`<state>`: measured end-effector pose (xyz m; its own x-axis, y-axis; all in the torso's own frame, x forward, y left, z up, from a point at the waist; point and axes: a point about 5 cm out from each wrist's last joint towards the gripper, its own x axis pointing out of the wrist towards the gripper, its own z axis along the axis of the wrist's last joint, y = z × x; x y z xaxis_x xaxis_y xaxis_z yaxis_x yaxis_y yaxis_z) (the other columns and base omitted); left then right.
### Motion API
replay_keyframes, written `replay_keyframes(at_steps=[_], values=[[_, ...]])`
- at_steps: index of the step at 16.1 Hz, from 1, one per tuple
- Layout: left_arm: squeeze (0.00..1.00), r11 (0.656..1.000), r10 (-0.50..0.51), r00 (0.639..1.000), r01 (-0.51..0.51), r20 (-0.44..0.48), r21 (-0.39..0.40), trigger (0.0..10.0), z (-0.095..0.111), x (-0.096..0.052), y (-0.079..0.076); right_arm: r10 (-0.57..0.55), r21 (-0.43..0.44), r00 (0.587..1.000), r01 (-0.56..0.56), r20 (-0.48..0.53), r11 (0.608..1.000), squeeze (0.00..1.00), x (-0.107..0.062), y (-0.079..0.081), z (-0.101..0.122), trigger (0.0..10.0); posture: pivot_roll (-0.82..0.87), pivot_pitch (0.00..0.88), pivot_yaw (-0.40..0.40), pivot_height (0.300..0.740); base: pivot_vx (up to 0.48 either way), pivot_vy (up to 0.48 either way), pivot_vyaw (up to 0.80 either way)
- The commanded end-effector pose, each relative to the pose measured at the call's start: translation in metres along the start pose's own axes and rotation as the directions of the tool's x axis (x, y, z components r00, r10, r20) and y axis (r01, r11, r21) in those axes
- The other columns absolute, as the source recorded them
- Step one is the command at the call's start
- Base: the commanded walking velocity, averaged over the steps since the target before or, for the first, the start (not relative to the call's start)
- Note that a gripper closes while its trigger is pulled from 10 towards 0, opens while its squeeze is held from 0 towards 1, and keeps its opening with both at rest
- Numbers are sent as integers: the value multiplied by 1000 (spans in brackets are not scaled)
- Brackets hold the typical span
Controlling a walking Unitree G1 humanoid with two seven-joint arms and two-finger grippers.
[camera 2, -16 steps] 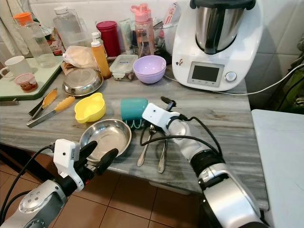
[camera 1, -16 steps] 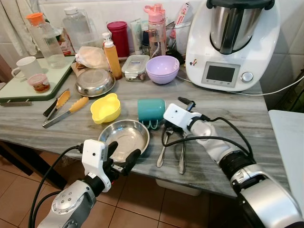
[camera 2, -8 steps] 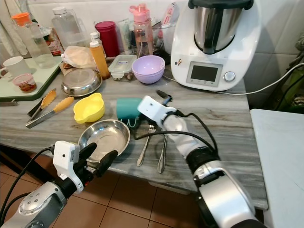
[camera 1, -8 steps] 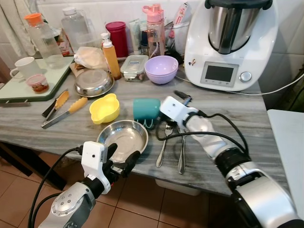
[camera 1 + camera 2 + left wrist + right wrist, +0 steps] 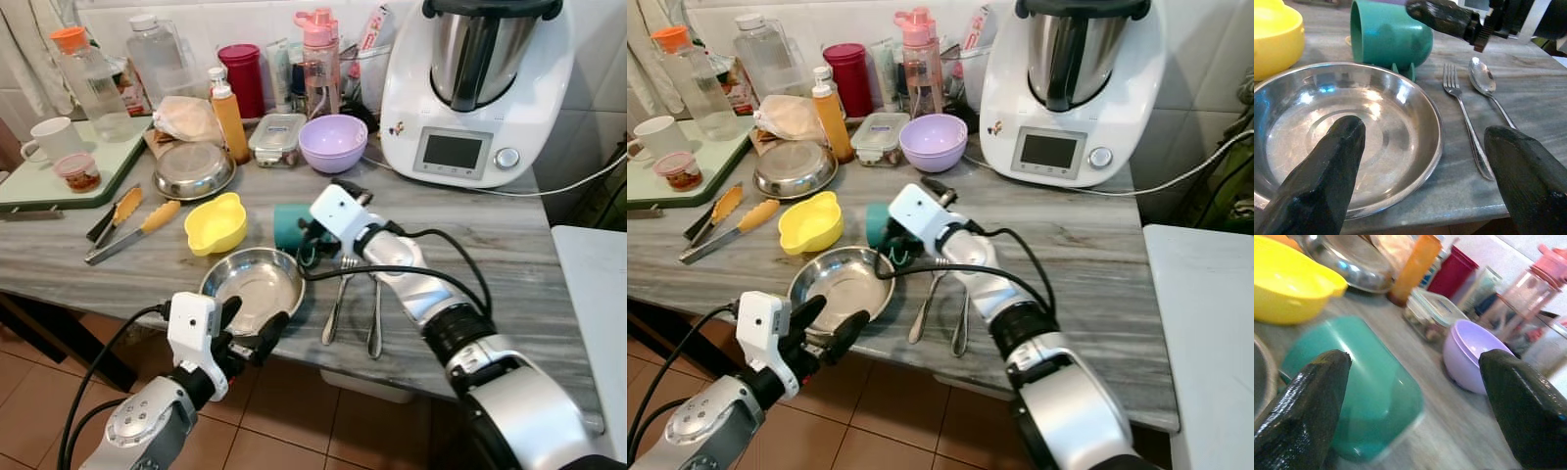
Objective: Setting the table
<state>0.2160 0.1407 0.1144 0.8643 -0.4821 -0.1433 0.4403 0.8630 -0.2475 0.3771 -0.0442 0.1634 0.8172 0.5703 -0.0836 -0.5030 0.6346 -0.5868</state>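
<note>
Over the last second the right arm had swung leftward across the desk (image 5: 549,245), carrying the right gripper (image 5: 1410,396) from above the cutlery to the green cup (image 5: 292,226), which lay on its side just behind the steel plate (image 5: 253,284). In the right wrist view its two black fingers (image 5: 1300,406) stood wide apart, the left one in front of the cup, the right one well clear to its right, with nothing yet held; whether the left one touched the cup could not be told. That shift suggested the cup was the next piece to be picked up and stood upright for the place setting. Going down in size, a big white kitchen machine (image 5: 475,88) stood at the back right of the desk, with bottles and jars along the wall. A purple bowl (image 5: 334,142) sat in front of them, a second steel dish (image 5: 194,170) lay further left, and a yellow bowl (image 5: 217,222) rested just left of the cup. The steel plate sat at the near edge of the desk. The left gripper (image 5: 247,331) hovered above that edge, its jaws spread open and empty, framing the plate in the left wrist view. A fork (image 5: 339,294) and a spoon (image 5: 376,308) lay side by side to the right of the plate.
</note>
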Motion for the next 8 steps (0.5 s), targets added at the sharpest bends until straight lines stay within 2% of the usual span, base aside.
replay_keyframes(at_steps=[1,2,4,6,8], values=[[0,1000,16,1000,-16,-3,11,10000,0,-2,2,14,6,999,-14,43,1000,82,9,1,20,10000,-33,31,105,740,0,0,0],[0,1000,17,1000,-17,-3,12,10000,0,-2,2,33,7,999,-33,41,999,0,12,6,22,10000,-33,31,105,740,0,0,0],[0,1000,19,1000,-19,-4,14,10000,0,-3,2,52,9,998,-52,38,999,0,15,14,25,10000,-21,26,101,740,0,0,0],[0,1000,24,1000,-24,-6,15,10000,0,-4,2,79,-11,997,-79,-13,997,0,19,25,22,10000,-12,28,98,740,0,0,0],[0,999,27,1000,-27,-8,16,10000,0,-5,3,77,-16,995,-78,-56,997,0,19,27,16,10000,-9,29,99,740,0,0,0]])
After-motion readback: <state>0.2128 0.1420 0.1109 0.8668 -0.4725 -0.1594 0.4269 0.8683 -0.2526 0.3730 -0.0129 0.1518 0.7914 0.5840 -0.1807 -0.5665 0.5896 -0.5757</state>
